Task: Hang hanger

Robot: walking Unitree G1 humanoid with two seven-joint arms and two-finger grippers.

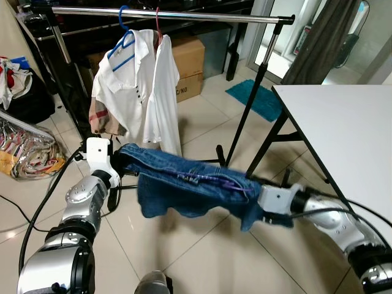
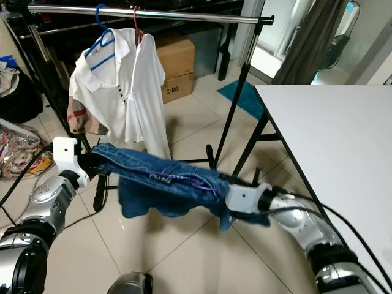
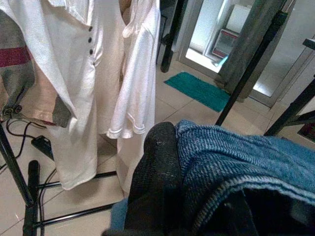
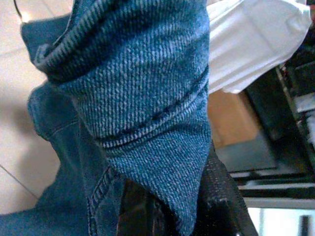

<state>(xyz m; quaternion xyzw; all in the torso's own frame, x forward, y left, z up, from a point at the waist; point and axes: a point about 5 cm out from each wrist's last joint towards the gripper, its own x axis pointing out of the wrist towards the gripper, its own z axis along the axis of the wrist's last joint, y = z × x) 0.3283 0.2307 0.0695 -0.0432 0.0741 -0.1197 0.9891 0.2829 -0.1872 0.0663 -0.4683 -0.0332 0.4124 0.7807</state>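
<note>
Lower centre of the head views: blue jeans stretched between both arms above the tiled floor, sagging in the middle. Left gripper at lower left clenched on one end of the jeans; in the left wrist view a black finger presses against the denim. Right gripper at lower right is wrapped in the other end, grasping the jeans; fingers mostly buried under cloth in the right wrist view. White table along the right edge. Beyond, a clothes rack crosses the top of the frame. Blue hanger hooked on its rail at upper left, carrying a white shirt; a second white garment on a red hanger just beside it. Cardboard box and teal mat farther back.
</note>
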